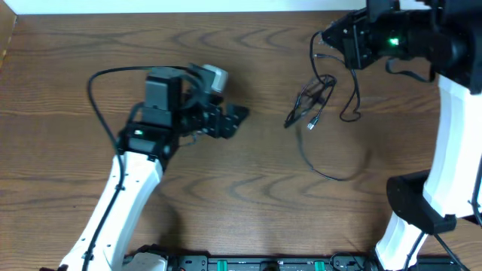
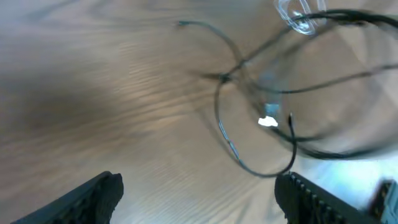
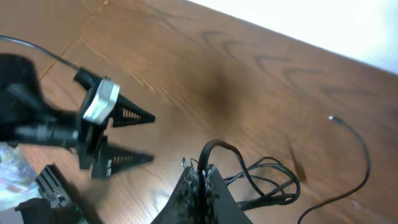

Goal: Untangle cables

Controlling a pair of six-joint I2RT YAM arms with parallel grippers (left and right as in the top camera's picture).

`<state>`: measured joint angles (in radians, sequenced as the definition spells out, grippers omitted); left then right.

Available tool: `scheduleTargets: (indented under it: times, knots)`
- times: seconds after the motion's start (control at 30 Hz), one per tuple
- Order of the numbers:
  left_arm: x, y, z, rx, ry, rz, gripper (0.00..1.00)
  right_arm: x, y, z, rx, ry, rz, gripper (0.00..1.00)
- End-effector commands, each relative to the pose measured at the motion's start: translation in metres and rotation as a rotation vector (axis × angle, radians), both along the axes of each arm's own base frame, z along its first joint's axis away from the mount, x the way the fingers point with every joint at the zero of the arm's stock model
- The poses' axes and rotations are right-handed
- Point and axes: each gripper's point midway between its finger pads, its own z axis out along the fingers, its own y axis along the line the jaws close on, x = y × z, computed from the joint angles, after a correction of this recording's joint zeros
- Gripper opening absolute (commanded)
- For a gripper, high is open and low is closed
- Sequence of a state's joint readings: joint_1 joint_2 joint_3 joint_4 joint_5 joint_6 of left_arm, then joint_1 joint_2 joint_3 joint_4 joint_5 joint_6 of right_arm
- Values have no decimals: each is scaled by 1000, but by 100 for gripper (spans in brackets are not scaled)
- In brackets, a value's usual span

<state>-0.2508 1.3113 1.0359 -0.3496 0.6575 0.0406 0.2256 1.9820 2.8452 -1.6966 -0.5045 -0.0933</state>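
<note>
A tangle of thin black cables (image 1: 312, 98) hangs above the wooden table right of centre, and one strand loops toward the front (image 1: 331, 175). My right gripper (image 1: 326, 38) is above the tangle's far side. In the right wrist view it (image 3: 202, 182) is shut on a black cable loop (image 3: 217, 147), with the bundle (image 3: 273, 180) trailing to the right. My left gripper (image 1: 239, 118) is open and empty, left of the tangle and pointing at it. The left wrist view shows its wide-apart fingers (image 2: 199, 196), the cable loops (image 2: 249, 93) and a white plug end (image 2: 268, 121) ahead.
A thin loose cable end (image 3: 354, 146) curves across the table at the right of the right wrist view. The open left gripper (image 3: 121, 134) also shows there at the left. A pale wall edge (image 1: 188, 6) borders the table's far side.
</note>
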Motion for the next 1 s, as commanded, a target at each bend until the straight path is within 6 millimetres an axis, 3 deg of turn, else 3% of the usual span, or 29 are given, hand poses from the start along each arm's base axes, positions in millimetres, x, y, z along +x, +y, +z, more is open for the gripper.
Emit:
scheduleTargets:
  times: [0.0,0.23,0.5,0.77,0.83,0.87,0.93,0.97]
  knots:
    - [-12,-30,12,-9,-87,-137,87,2,2,-10,9,49,2,1]
    - [-30,-70,20,25,-237,-299,88,3,2,-19,2,82,1,1]
    - [-8,-81,-14,80,-213,-276,88,3,3,-18,8,83,7,1]
    - [-22,-122,-33,-13,-183,-435,85,3,3,-19,7,84,6,1]
    - [-21,-124,-38,-10,-177,-437,68,3,2,-19,4,84,3,1]
    - [-17,-122,-40,2,-178,-421,45,4,1,-20,-2,83,-2,1]
    - [-3,-111,-41,36,-178,-339,8,6,-3,-22,-24,80,-23,1]
    - [5,-104,-40,50,-169,-280,7,8,-6,-23,-32,84,-44,1]
